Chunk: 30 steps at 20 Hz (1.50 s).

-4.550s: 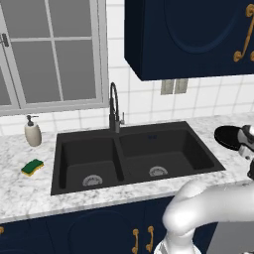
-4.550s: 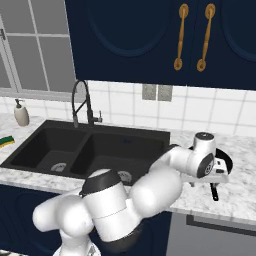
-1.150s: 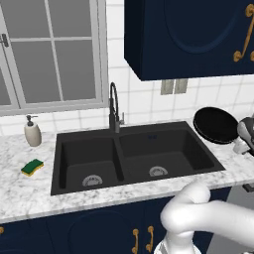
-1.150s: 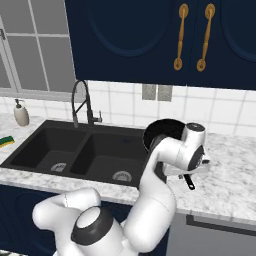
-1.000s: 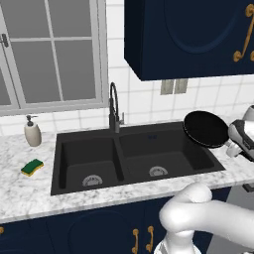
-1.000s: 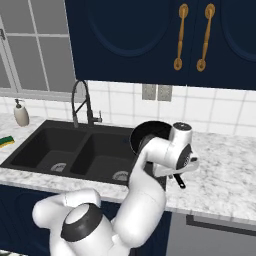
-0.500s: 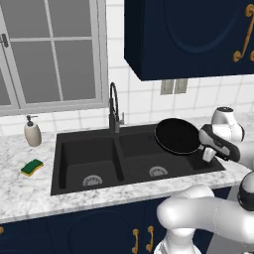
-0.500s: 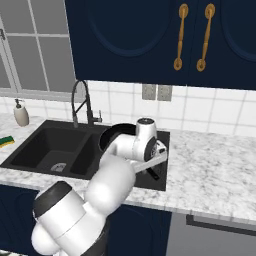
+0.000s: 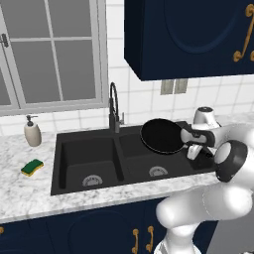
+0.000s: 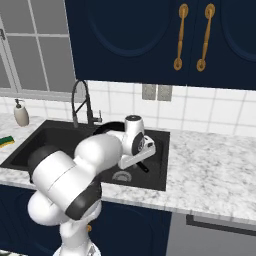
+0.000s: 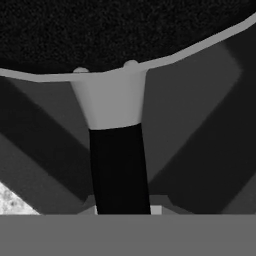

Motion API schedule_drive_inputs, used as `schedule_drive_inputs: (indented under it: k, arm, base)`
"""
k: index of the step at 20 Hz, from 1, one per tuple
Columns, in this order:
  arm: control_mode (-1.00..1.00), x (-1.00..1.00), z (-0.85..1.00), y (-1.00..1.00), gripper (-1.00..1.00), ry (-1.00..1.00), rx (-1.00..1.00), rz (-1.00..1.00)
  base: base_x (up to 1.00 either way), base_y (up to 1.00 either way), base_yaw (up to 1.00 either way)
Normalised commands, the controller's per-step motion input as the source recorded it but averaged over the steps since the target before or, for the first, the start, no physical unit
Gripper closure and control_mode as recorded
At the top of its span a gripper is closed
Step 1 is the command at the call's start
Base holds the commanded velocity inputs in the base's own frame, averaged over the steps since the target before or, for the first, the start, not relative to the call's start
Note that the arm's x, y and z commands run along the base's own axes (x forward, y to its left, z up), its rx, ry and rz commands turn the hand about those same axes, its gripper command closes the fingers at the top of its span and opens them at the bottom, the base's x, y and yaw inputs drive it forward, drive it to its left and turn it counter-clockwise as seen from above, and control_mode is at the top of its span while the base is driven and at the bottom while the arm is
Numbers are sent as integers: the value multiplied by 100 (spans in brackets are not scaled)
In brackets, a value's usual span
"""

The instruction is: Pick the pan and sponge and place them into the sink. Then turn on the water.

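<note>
The black pan (image 9: 161,135) hangs tilted over the right basin of the black sink (image 9: 82,154), close to the dark arched tap (image 9: 114,105). My gripper (image 9: 191,145) is shut on its short handle at the pan's right side. In the hand view the pan (image 11: 125,30) spreads across the top, and its dark handle (image 11: 120,170) runs down between my fingers (image 11: 125,210). In the right base view my arm hides most of the pan (image 10: 107,128) above the sink (image 10: 158,165). The green and yellow sponge (image 9: 32,166) lies on the counter left of the sink, also seen as the sponge (image 10: 6,141).
A soap dispenser (image 9: 32,131) stands behind the sponge under the window. Marble counter (image 10: 210,160) stretches right of the sink. Dark blue wall cabinets (image 9: 188,34) hang above, with an outlet (image 9: 173,86) on the tiles.
My arm has swung left with the pan, carrying it from above the right counter to over the right basin. The sponge has not moved.
</note>
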Motion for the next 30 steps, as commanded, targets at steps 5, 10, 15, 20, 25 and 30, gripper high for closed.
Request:
schedule_drive_inputs:
  k: [5,10,15,20,25,30]
  arm:
    - [-100,12,-36,5,100,0,0,11]
    - [-100,-3,-33,26,100,0,0,14]
    - [-100,-2,-24,38,100,0,0,11]
    - [-100,0,-54,32,100,-3,0,9]
    - [-100,17,-25,4,100,-4,0,0]
    - [-100,33,-7,0,100,-1,0,-7]
  base:
    - [0,0,0]
    - [0,0,0]
    - [0,0,0]
    - [0,0,0]
    - [0,0,0]
    - [0,0,0]
